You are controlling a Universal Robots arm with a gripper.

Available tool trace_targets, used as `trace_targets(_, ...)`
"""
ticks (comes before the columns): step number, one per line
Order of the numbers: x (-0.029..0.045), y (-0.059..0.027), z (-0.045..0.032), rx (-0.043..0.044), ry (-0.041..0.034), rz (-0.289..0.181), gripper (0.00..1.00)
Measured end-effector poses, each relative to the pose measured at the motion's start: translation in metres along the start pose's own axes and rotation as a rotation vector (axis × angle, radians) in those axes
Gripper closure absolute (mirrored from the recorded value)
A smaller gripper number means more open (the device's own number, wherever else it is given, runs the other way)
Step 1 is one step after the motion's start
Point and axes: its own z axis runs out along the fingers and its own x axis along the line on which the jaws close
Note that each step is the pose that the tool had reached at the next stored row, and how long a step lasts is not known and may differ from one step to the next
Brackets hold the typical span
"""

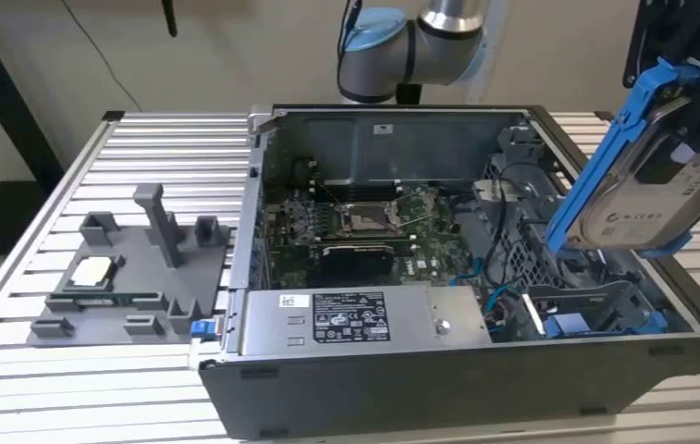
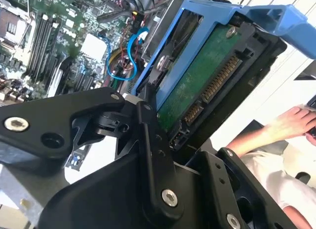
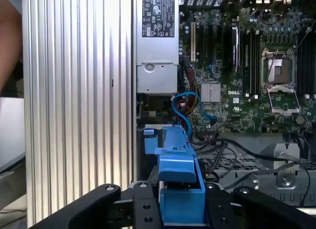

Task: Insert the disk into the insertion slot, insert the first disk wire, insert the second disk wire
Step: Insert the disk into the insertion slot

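Disk [image 1: 645, 190] is not yet inserted. It is held in the air over the case [image 1: 448, 388] at the exterior view's right, well above the insertion slot [image 1: 603, 301], and no disk is seated there. No wire is seen plugged into the disk, so all three steps are judged outstanding. Long axis is set steeply upright: upper end tipped toward the exterior view's right, lower end aimed down at the slot, label face turned to the near side. Claw [image 3: 180, 209] is clenched on the disk. Case is carried on the slatted worktop [image 1: 140, 157].

Open air lies above the insertion slot [image 1: 590, 301], though blue cables [image 1: 494, 298] seemingly crowd its side.
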Motion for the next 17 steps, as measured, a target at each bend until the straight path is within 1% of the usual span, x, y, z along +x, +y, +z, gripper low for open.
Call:
trace_targets(7,0.0000,-0.0005,0.0040,0.0004,-0.0001,0.000,0.67)
trace_targets(17,0.0000,-0.0005,0.0061,0.0009,-0.0001,0.000,0.67)
